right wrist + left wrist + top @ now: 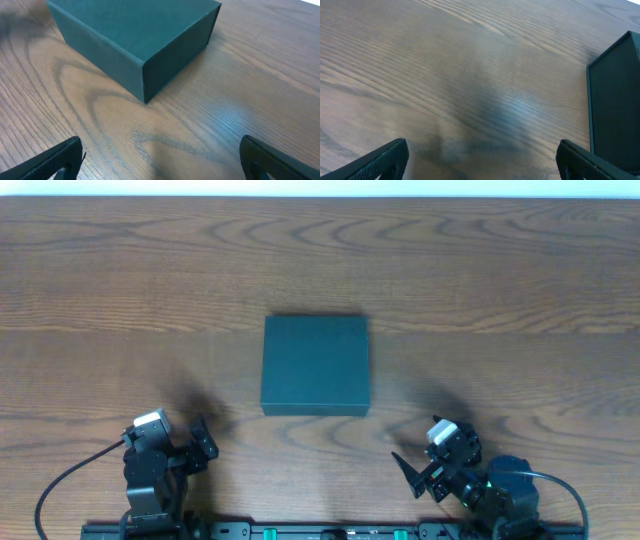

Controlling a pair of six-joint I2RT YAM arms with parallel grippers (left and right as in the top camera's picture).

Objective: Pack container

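Note:
The container [315, 365] is a dark teal-green square box with its lid shut, standing at the middle of the wooden table. It also shows at the right edge of the left wrist view [616, 100] and at the top of the right wrist view [135, 35]. My left gripper [203, 438] is open and empty, near the front edge, left of the box [481, 160]. My right gripper [415, 470] is open and empty, near the front edge, right of the box [160, 160]. No snack packets are in view.
The wooden table [120, 300] stretches wide on both sides of the box. The arm bases and a black rail [320, 530] lie along the front edge.

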